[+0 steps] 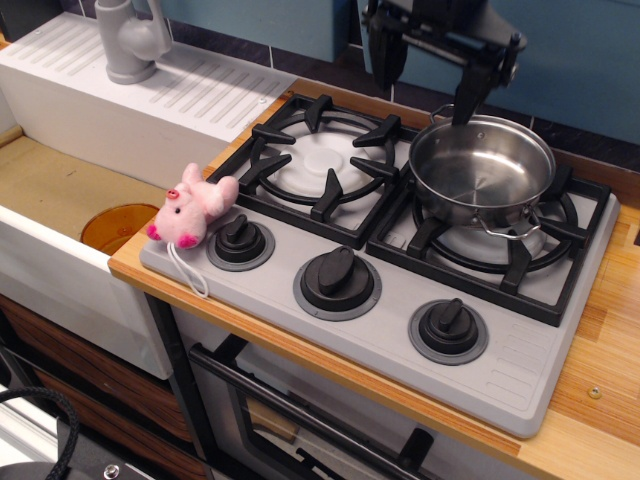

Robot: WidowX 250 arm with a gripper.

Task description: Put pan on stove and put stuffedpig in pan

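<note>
On the right burner of the stove point(520, 375) I see the pan point(482, 168); my gripper point(425, 75) hangs above its back rim, fingers apart, empty. Stuffedpig point(192, 206) sits at the stove's left edge.

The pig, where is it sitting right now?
The pig lies on the front left corner of the stove, just left of the leftmost knob and beside the sink, far from the pan.
</note>
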